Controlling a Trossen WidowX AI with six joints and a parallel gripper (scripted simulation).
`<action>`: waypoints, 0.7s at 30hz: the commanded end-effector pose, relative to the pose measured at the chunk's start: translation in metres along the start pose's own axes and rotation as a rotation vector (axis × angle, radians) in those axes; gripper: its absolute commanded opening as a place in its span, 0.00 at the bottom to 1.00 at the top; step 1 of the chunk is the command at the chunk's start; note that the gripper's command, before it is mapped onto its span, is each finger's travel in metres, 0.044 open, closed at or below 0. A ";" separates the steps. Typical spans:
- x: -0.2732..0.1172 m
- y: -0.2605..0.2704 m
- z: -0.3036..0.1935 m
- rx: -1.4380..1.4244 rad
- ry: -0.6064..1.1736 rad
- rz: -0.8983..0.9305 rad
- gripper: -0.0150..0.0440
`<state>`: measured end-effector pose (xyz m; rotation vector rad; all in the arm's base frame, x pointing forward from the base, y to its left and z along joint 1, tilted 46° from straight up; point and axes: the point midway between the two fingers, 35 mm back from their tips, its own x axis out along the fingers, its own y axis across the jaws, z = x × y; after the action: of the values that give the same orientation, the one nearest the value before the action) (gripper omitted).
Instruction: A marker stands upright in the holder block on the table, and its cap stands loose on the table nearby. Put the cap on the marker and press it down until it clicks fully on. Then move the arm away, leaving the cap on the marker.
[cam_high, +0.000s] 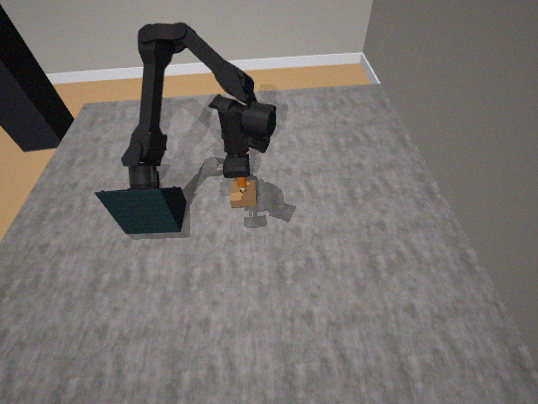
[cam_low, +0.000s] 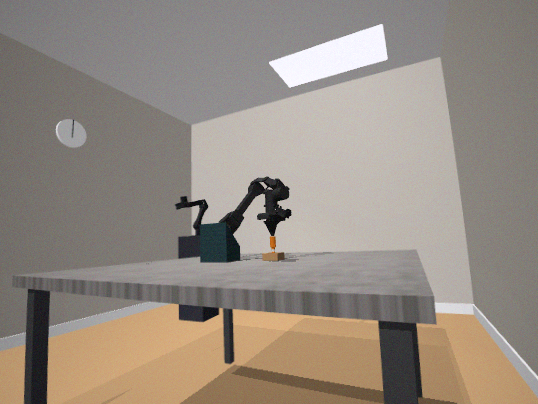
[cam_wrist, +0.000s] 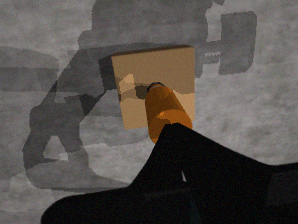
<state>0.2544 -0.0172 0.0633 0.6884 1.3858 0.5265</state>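
A tan holder block (cam_high: 247, 201) (cam_low: 273, 256) (cam_wrist: 150, 65) sits on the grey table (cam_high: 325, 280) near its middle. An orange cap (cam_high: 242, 183) (cam_low: 272, 243) (cam_wrist: 162, 107) stands upright on the marker in the block and covers the marker almost fully. My gripper (cam_high: 239, 175) (cam_low: 272, 233) (cam_wrist: 171, 130) is shut, with nothing between the fingers. Its joined fingertips point straight down and sit at the top end of the cap. In the wrist view the dark fingers hide the cap's top.
A teal box (cam_high: 145, 210) (cam_low: 218, 243) covers the arm's base left of the block. A dark cabinet (cam_high: 25, 100) stands off the table's far left corner. A wall runs close along the table's right edge.
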 end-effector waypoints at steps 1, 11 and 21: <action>0.006 0.000 -0.001 0.007 -0.001 0.005 0.25; 0.007 0.000 0.001 -0.001 -0.004 -0.001 0.25; -0.082 -0.001 0.000 0.004 -0.001 -0.003 0.25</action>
<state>0.2504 -0.0539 0.0972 0.6957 1.3910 0.5200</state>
